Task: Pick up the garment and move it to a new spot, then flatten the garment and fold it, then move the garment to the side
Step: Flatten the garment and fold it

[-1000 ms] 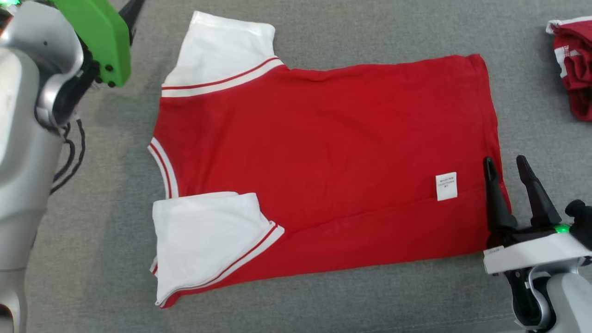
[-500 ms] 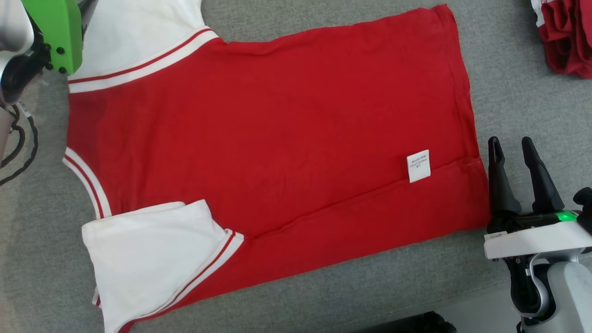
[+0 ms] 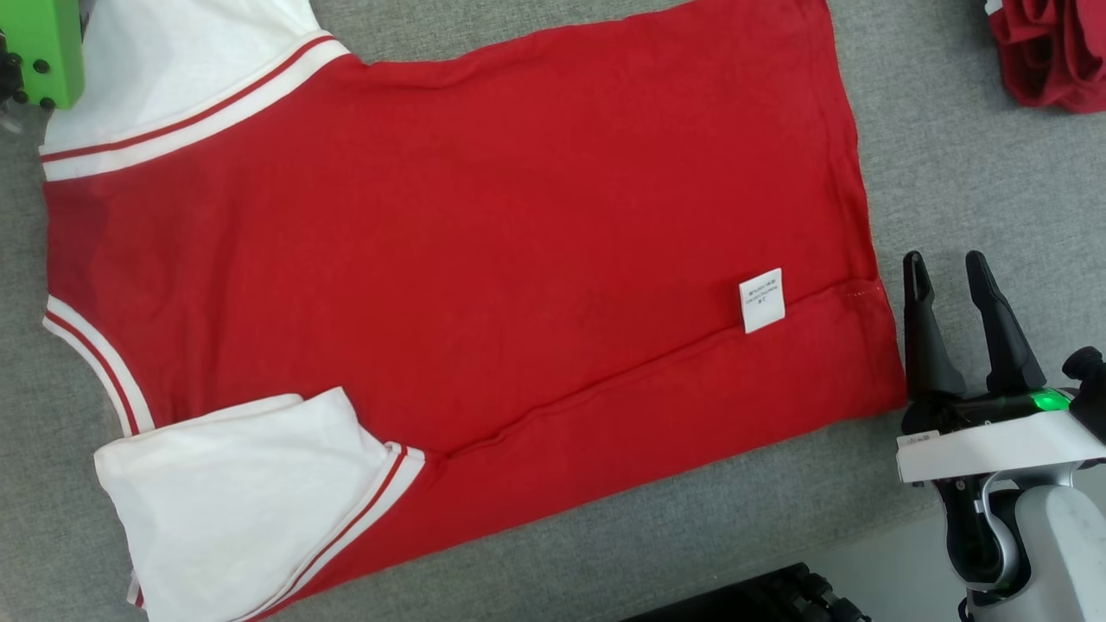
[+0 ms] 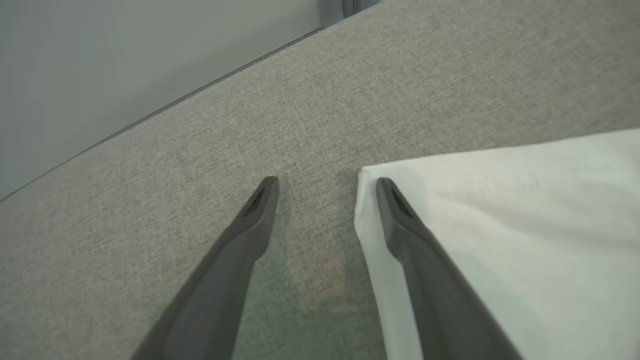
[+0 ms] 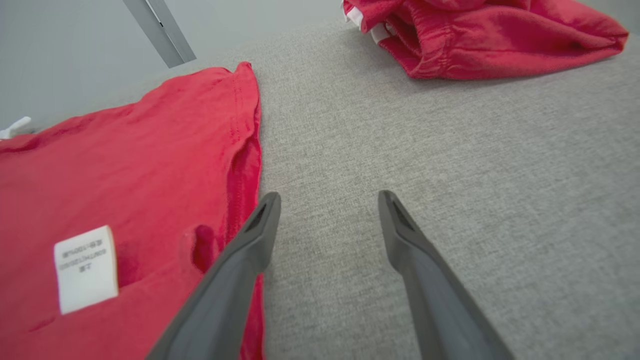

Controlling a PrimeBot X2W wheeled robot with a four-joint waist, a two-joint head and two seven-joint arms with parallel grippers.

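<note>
Grey fabric surface [image 3: 950, 130] | red garment [image 3: 449, 242] spread flat, filling centre and left of head view | red cloth bundle [image 3: 1050, 52] upper right | right gripper [image 3: 943, 256] lower right, pointing up-frame, fingers parted, empty, just beside hem | left gripper [image 4: 326, 181] parted, empty, straddling white sleeve [image 4: 500, 225] corner | white label [image 3: 761, 300] near hem

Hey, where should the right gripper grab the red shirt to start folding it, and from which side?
Probably the far hem corner of the red shirt, pinched from the right: it lies flat, and that edge sits just beside the open right gripper.
</note>
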